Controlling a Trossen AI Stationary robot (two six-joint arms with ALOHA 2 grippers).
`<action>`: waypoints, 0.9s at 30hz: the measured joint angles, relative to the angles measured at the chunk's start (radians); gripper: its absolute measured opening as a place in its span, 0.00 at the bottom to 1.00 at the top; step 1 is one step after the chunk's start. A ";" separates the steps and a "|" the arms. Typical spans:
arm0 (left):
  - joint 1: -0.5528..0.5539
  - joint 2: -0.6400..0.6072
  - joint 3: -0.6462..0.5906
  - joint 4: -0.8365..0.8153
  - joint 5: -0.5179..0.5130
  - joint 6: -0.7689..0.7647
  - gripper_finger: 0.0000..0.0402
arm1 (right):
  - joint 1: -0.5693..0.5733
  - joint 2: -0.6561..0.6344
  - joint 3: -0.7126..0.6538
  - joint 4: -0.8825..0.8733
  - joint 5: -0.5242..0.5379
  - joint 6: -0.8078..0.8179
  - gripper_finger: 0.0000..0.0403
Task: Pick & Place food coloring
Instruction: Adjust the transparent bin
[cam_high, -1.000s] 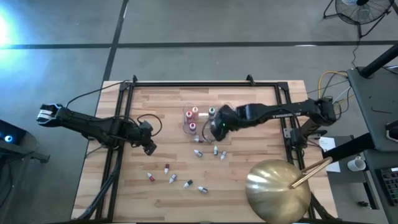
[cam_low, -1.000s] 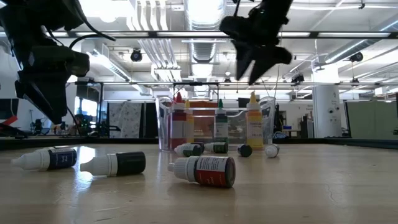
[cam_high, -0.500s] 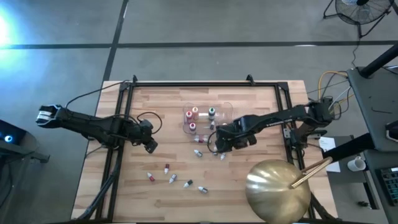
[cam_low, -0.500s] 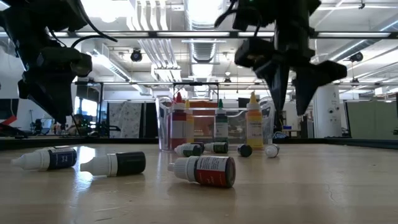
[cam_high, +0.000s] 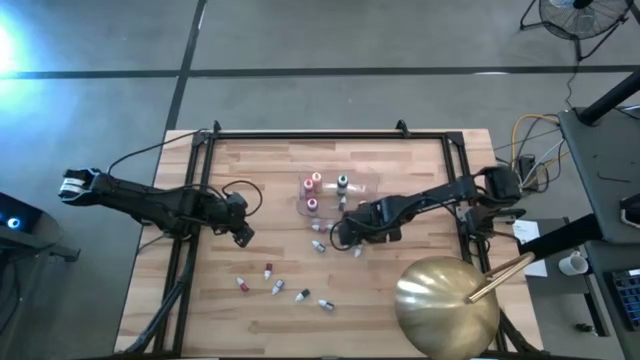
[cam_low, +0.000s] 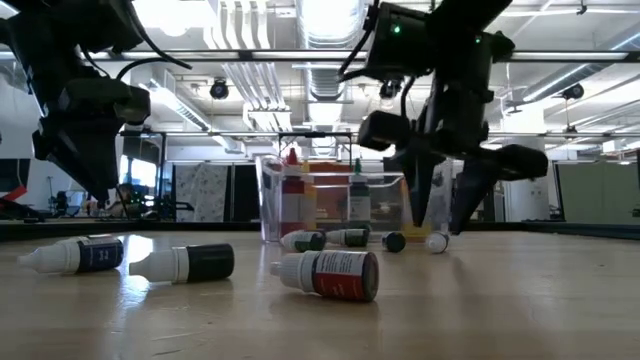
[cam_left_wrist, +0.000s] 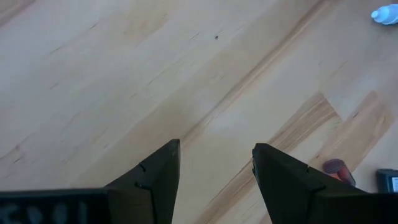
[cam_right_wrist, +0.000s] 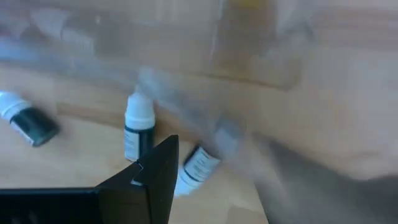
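While left fingers (cam_left_wrist: 214, 180) wait open, right fingers (cam_low: 445, 215) open above bottles (cam_high: 347, 243).

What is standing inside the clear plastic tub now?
Inside the clear plastic tub, upright food coloring bottles show from above. The low view shows one partly hidden behind the open right gripper, so the exact count stays uncertain.

A clear tub (cam_high: 352, 186) stands mid-worktop (cam_high: 260, 170). A gold dome (cam_high: 447, 305) sits at the worktop's near right corner, a wooden stick (cam_high: 502, 277) against it. A fan (cam_high: 580, 18) stands on the floor beyond.
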 joint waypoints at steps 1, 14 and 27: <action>0.000 0.000 0.000 0.000 0.000 0.003 0.43 | 0.000 0.006 0.004 0.005 -0.002 0.003 0.45; 0.001 0.000 -0.001 -0.009 0.001 0.023 0.43 | 0.015 0.021 0.082 -0.024 0.074 -0.008 0.45; 0.006 0.000 -0.001 -0.018 0.009 0.047 0.43 | 0.036 0.005 0.216 -0.364 0.262 0.013 0.45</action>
